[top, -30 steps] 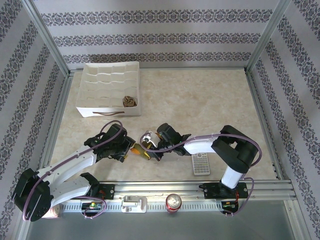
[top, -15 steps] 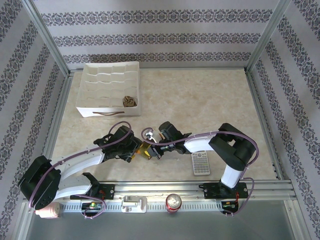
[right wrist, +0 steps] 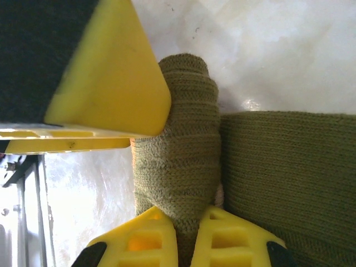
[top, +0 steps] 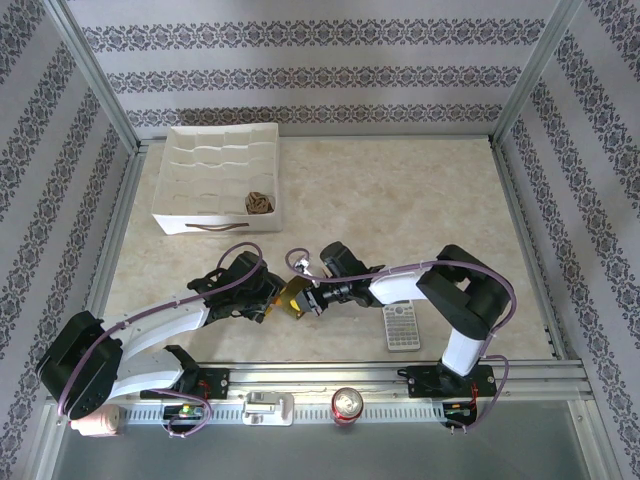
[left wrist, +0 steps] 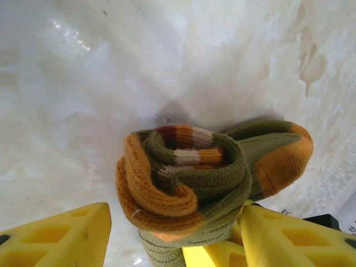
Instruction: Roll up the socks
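While the top camera looks down, the olive-green knit sock (top: pixel 293 298) with orange toe and striped cuff lies bunched on the pale marbled tabletop (top: pixel 400 200) near the front edge. It sits directly between the left claw (top: pixel 270 302) and the right claw (top: pixel 312 298), which meet over it. A rolled brown argyle sock (top: pixel 259 203) rests in a compartment near the front right corner of the white fabric divider box (top: pixel 215 222).

At the left wrist, the olive-green knit sock is a loose roll, cuff stripes coiled at its centre and the orange toe poking out to the right. It sits between the yellow plastic fingers (left wrist: pixel 55 239); one finger stands clear of the roll, so the left claw is released.

At the right wrist, the yellow fingers (right wrist: pixel 139 245) are clenched on a ribbed olive fold, with the rest of the sock spreading to the right.
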